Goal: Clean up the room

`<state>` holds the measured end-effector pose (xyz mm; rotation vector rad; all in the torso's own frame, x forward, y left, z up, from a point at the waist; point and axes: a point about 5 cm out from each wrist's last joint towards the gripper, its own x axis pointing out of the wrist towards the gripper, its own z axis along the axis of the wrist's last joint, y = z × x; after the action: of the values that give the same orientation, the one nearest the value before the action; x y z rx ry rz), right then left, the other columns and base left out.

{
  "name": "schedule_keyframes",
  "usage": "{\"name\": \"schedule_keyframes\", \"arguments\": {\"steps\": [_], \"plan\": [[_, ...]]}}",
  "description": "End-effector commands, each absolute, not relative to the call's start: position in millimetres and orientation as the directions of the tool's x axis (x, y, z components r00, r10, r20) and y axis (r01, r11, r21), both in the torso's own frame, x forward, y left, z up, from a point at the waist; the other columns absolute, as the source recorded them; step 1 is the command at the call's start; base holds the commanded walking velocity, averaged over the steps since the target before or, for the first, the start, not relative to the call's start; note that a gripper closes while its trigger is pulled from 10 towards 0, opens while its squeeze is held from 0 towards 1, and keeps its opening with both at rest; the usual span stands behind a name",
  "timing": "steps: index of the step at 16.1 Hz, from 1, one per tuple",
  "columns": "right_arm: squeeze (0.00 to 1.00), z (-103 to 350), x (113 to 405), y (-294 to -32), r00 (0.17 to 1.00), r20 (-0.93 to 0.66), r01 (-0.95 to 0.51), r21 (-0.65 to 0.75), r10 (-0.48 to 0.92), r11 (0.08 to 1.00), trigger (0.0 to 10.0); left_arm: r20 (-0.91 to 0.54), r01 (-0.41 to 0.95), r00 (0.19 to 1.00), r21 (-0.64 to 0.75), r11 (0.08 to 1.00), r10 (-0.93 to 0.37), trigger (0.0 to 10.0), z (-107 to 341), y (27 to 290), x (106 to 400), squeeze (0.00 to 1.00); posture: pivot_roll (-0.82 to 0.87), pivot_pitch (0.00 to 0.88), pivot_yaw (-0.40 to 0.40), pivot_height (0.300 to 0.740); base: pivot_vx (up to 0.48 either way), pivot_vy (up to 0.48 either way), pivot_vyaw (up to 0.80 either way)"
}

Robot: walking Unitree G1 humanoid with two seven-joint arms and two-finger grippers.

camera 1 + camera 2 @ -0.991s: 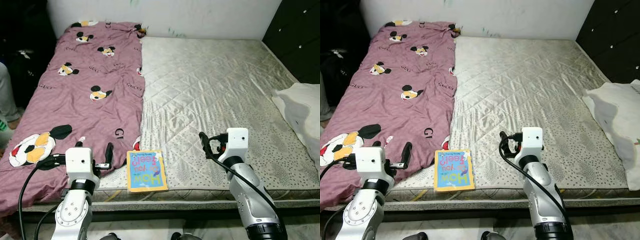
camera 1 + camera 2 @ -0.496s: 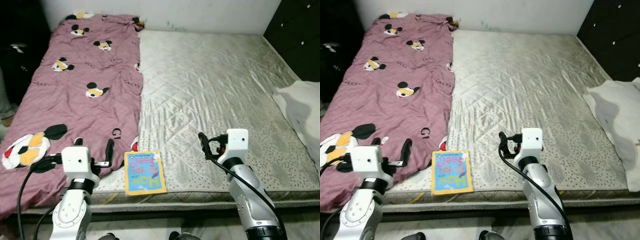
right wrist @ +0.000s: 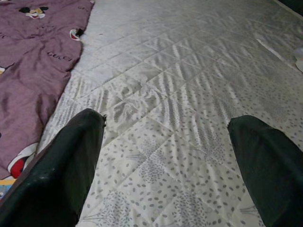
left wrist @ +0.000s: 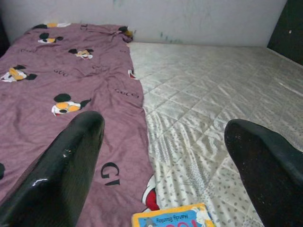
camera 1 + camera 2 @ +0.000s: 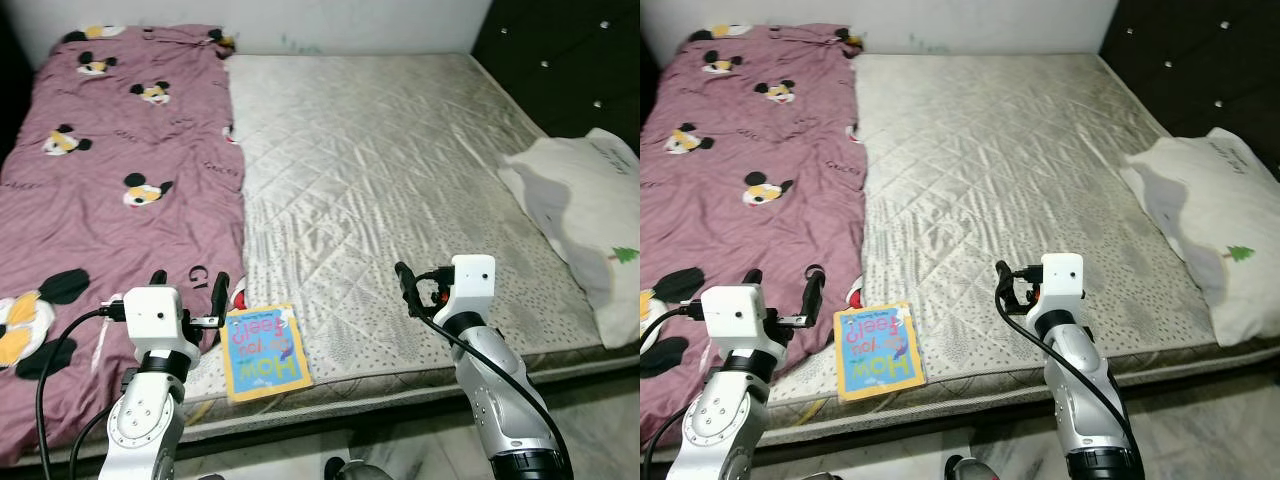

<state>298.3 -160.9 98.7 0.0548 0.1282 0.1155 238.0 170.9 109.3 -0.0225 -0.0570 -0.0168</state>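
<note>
One book [image 5: 264, 352] on bare mattress [image 5: 400, 170]

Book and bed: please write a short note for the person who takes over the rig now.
Left claw: open, holding nothing, hovering over the purple blanket at the bed's near edge, just left of the book.
Right claw: open, holding nothing, over the bare mattress.
Book lies flat at the near edge, partly past it. White pillow lies on the right side.
Done: nothing picked up yet.
Left: the book, probably with the left claw, then the bedding.
</note>
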Motion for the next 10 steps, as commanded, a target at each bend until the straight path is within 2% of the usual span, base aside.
{"name": "schedule_keyframes", "arguments": {"steps": [1,5,10], "plan": [[0.00,100.2,299.0,-162.7,0.987,-0.118,-0.102,0.059,0.108,0.993,10.0,0.047,0.022,0.999,-0.009,1.000,-0.022,10.0,107.0,169.7,237.3,0.00,0.00,0.169,-0.056,0.740,0.000,0.000,0.00],[0.00,101.1,298.4,-161.5,0.987,-0.110,-0.108,0.071,0.115,0.992,10.0,0.031,-0.022,0.999,-0.018,1.000,0.023,10.0,105.4,173.9,238.2,0.00,-0.01,0.178,-0.055,0.740,0.000,0.000,0.00],[0.00,98.6,296.5,-159.0,0.982,-0.129,-0.132,0.071,0.140,0.989,10.0,0.031,-0.012,0.999,-0.028,1.000,0.013,10.0,105.9,170.4,239.9,0.00,-0.01,0.192,-0.057,0.740,0.000,0.000,0.00]]}}
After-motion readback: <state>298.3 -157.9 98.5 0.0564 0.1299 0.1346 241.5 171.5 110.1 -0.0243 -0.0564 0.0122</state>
